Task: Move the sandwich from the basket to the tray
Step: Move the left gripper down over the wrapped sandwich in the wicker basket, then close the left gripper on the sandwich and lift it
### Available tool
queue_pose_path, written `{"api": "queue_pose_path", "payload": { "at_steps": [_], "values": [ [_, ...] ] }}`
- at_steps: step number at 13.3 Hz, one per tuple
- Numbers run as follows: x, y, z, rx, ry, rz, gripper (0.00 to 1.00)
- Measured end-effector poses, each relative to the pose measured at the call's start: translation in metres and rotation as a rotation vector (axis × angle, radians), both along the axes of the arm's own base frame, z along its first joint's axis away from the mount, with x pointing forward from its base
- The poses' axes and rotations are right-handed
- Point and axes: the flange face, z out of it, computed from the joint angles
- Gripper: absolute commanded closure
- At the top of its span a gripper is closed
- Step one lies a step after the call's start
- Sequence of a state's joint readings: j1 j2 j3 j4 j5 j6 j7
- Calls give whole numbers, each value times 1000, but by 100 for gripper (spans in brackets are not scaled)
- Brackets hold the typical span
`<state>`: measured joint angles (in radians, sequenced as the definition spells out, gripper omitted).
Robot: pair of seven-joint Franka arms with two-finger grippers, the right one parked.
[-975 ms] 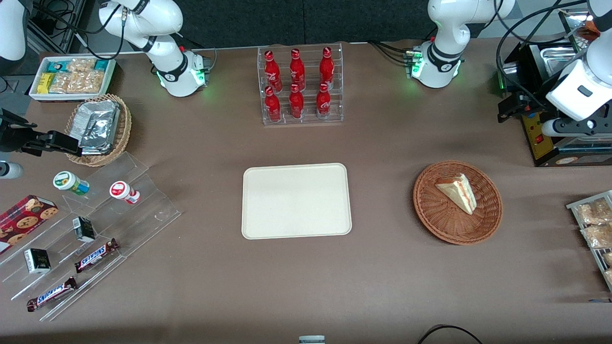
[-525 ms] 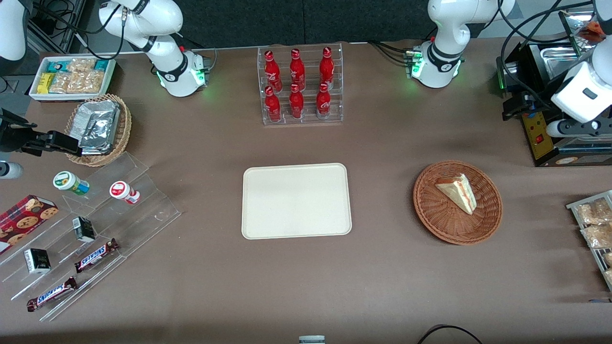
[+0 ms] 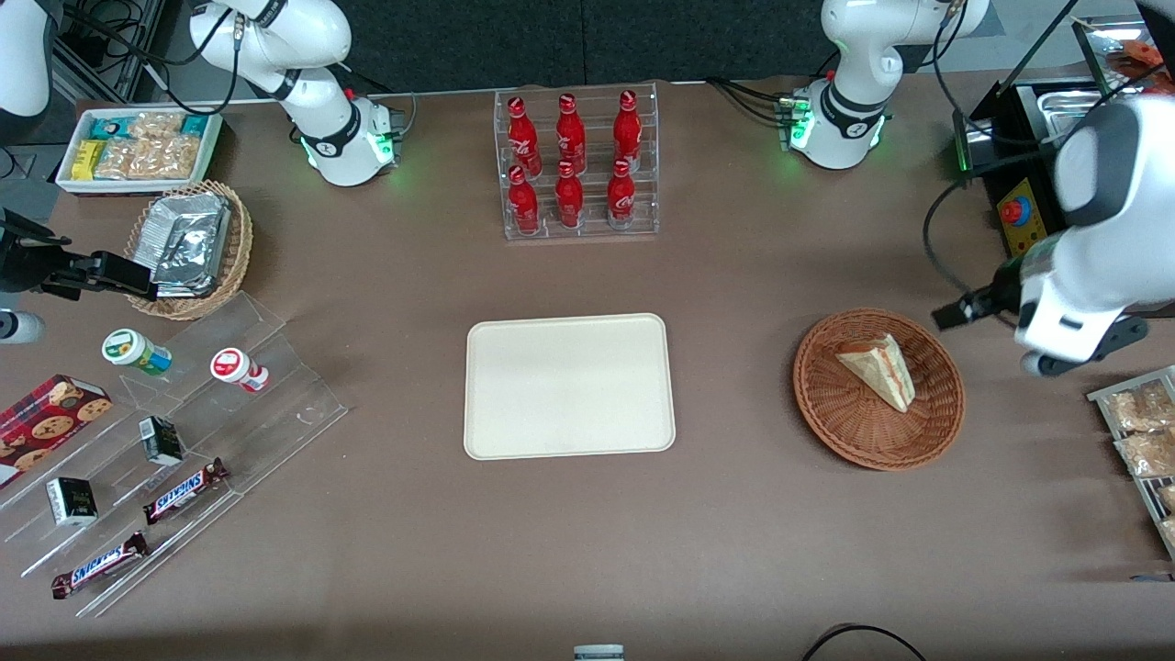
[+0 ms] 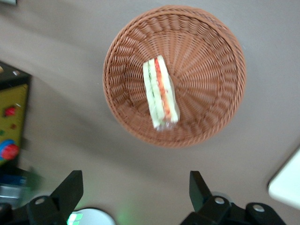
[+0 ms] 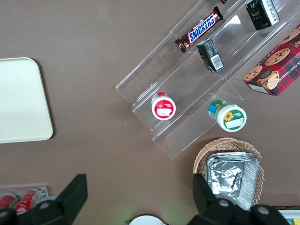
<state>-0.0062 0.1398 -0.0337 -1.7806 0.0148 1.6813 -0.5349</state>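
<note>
The sandwich [image 3: 877, 367], a pale wedge with red, yellow and green layers, lies in the reddish-brown wicker basket [image 3: 863, 431] toward the working arm's end of the table. The cream tray [image 3: 569, 386] lies bare at the table's middle. The working arm's hand [image 3: 1074, 294] hovers beside the basket, high above the table. In the left wrist view my gripper [image 4: 135, 192] is open and empty, its black fingers [image 4: 70, 187] wide apart. From there I look down on the sandwich [image 4: 161, 93] and the basket [image 4: 206, 61], with a corner of the tray [image 4: 286, 187] showing.
A black box with a red button [image 3: 1019, 216] stands close to the working arm. A wire rack of snack packets [image 3: 1138, 431] is at that table end. A clear rack of red bottles [image 3: 578, 165] stands farther from the camera than the tray. An acrylic stand with snacks [image 3: 165, 441] is toward the parked arm's end.
The working arm has swung down from over the black box toward the basket, coming nearer the camera. The sandwich, basket and tray have not moved.
</note>
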Motion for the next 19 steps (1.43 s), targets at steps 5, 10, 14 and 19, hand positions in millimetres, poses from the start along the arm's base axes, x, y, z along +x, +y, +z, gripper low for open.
{"api": "queue_pose_path", "payload": {
  "at_steps": [5,10,14,19],
  "values": [
    [-8,-1,-80,43,-99,254,0],
    [-38,-3,-146,32,-181,290,0],
    [-54,-3,-172,13,-244,309,0],
    [-67,-3,-187,12,-239,318,0]
  ]
}}
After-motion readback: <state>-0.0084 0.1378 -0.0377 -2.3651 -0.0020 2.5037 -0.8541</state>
